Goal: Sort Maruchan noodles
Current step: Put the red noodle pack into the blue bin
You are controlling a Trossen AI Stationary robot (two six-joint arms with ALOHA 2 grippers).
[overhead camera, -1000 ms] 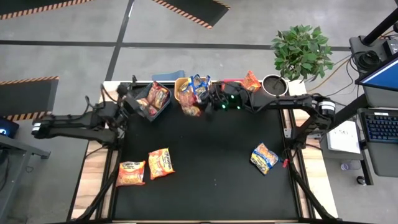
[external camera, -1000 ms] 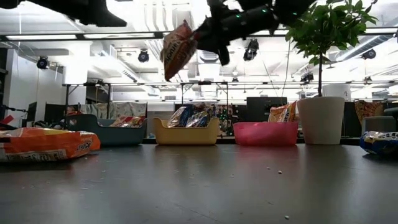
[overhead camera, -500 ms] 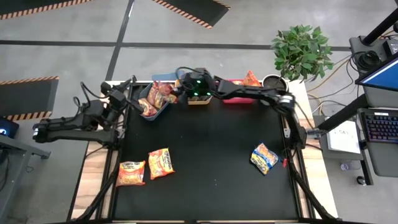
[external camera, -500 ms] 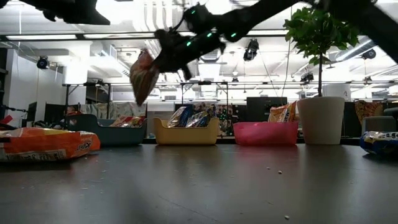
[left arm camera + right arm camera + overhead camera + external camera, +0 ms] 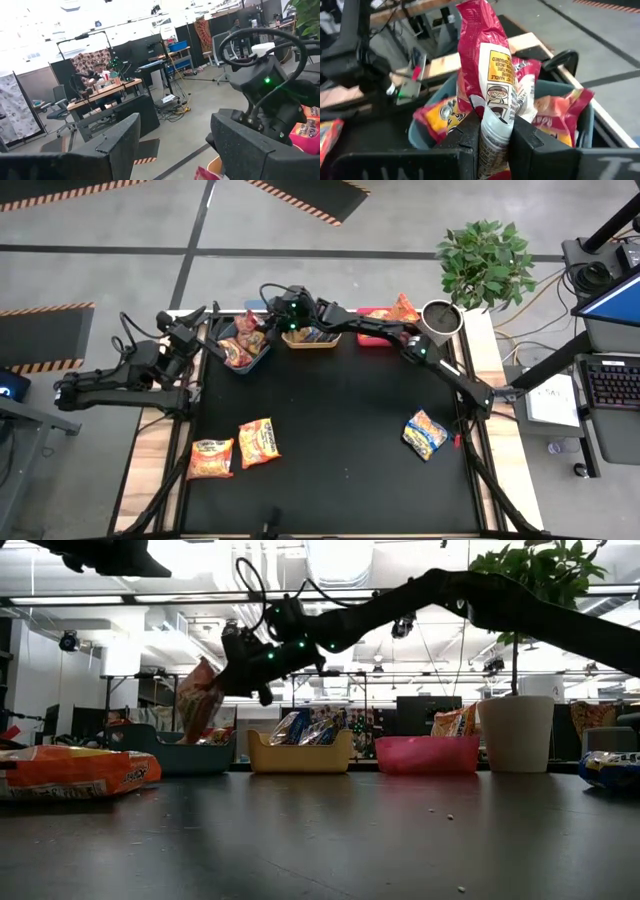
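Right gripper pinches red-trim noodle packet by its end, packet hanging right over blue bin already holding packets. Left gripper sits wide, empty, beside that bin. Risk: released packet could land on the heaped packets below and slide over the rim.
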